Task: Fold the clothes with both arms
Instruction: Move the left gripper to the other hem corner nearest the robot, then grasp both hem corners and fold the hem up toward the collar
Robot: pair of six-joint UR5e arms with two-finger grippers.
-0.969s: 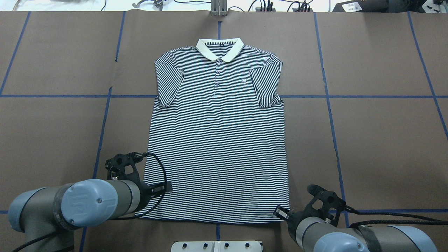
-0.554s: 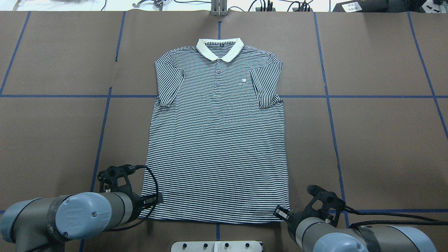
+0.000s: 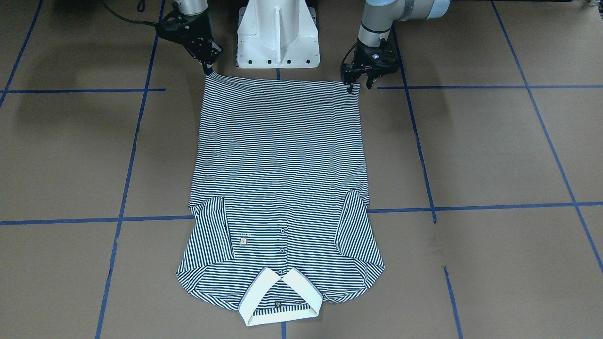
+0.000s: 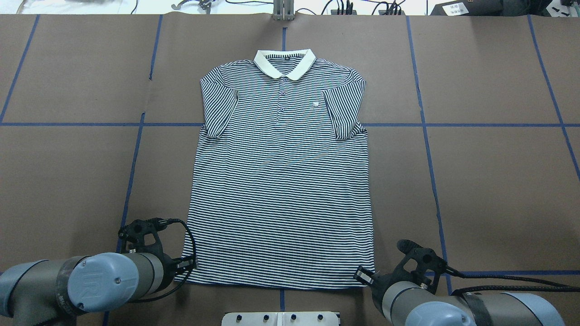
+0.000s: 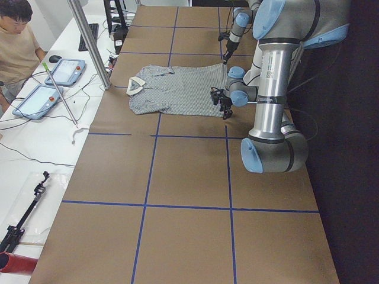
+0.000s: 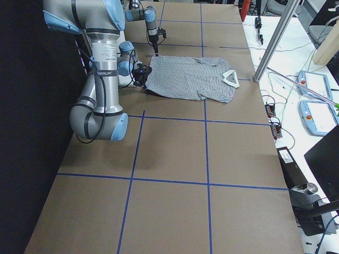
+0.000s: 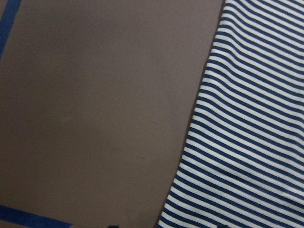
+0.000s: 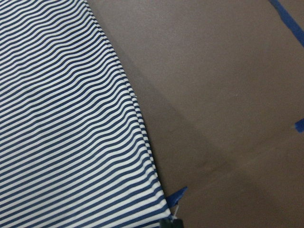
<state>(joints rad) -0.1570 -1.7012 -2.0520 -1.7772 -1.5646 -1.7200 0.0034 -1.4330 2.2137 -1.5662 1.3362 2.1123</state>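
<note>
Shirt (image 4: 281, 181) flat and face up in middle of table (image 4: 498, 190), collar (image 4: 284, 63) at 12 o'clock in overhead view, hem at 6 o'clock, next to robot base (image 3: 278, 37). Sleeves (image 4: 219, 108) already turned in over chest. Probably laid this way to put both hem corners within reach of the arms, for carrying hem up toward collar.

At 7 o'clock hem corner, left gripper (image 3: 360, 86), fingers spread, one tip at or just on cloth edge, clamped on nothing; likely lining up for a grab. At 5 o'clock corner, right gripper (image 3: 207, 69), tips drawn together to a point on cloth, corner slightly peaked up; judged as pinching shirt, not fully certain.

Hard to make out:
- Fingertips of both grippers hidden under wrists in overhead view.
- Wrist views mostly stripes and brown table, almost no finger in frame.
- Side views too small for finger state.
- Chest logo too small to read.
- Person (image 5: 18, 41) cut off at edge of left-side view.
</note>
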